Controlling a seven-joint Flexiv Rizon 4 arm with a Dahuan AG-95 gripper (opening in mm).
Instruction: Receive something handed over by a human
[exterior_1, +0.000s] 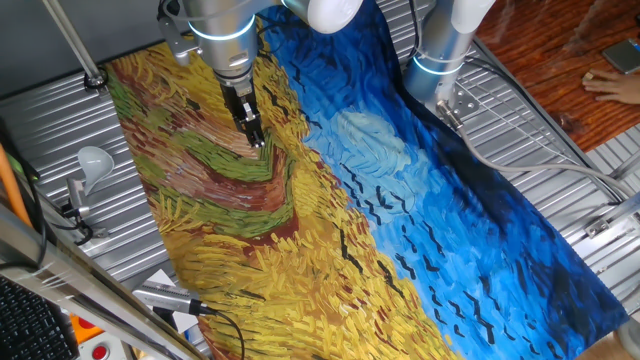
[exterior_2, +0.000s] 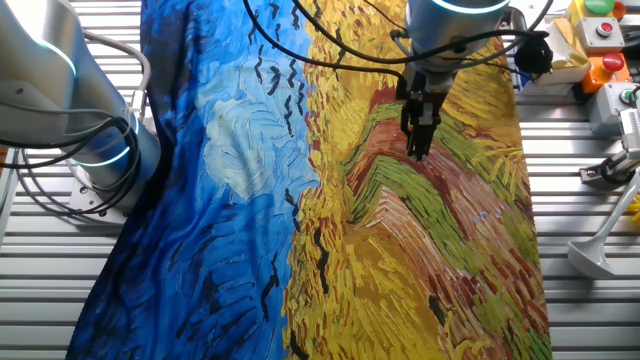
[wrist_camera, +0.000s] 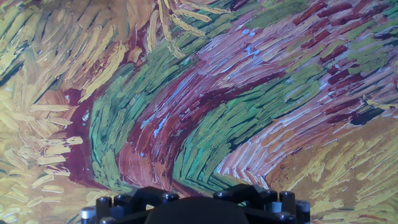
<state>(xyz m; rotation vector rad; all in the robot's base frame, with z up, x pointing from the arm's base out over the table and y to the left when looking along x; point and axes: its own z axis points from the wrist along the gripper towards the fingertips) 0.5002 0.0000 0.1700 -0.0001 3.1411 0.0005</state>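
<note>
My black gripper (exterior_1: 254, 136) hangs point-down well above the yellow and green part of the painted cloth (exterior_1: 330, 200). It also shows in the other fixed view (exterior_2: 418, 148). Its fingers look pressed together with nothing between them. The hand view shows only the cloth's brush strokes and the dark gripper base, not the fingertips. A bare human hand (exterior_1: 612, 86) rests on the wooden surface at the far right, far from the gripper. The yellow-green object shows at the far right edge of the other fixed view.
A second white-and-silver arm (exterior_1: 442, 45) stands at the cloth's blue side (exterior_2: 70, 110). A white ladle lies on the metal table left of the cloth (exterior_2: 592, 252). A button box (exterior_2: 604, 45) and cables sit at the edges.
</note>
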